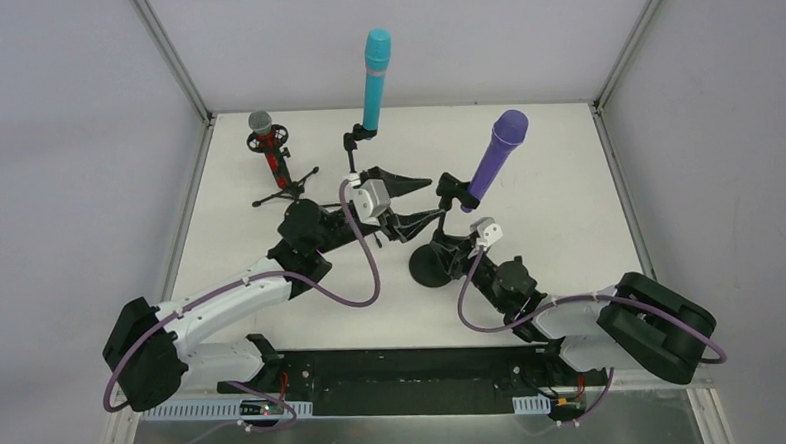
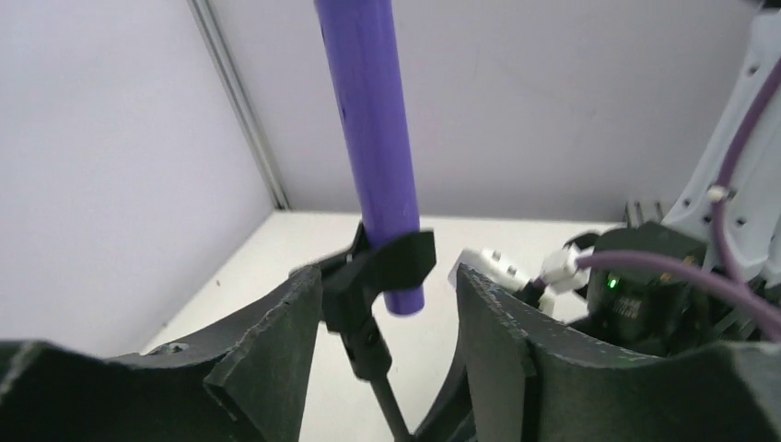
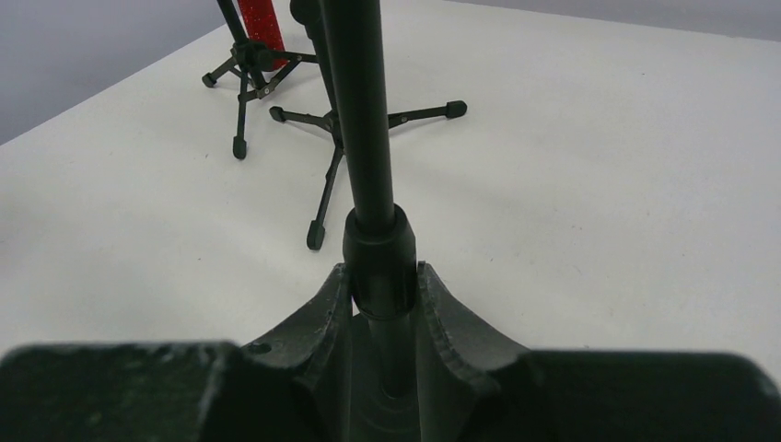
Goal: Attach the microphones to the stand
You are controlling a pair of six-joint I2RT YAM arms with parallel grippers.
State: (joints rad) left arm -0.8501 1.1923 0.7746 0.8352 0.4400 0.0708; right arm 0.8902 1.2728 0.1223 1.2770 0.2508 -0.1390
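Purple microphone (image 2: 373,138) seated in clip (image 2: 405,258) — likely release step. Left gripper (image 2: 387,274) parted, empty; right gripper (image 3: 382,276) clamped on stand pole (image 3: 359,110). Next: clean withdrawal.

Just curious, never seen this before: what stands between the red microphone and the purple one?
The cyan microphone, clipped upright on its own stand; the top view shows it.

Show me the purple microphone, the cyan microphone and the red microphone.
purple microphone (image 1: 492,162), top view, middle of its body.
cyan microphone (image 1: 374,83), top view, middle of its body.
red microphone (image 1: 259,121), top view, grey mesh head.
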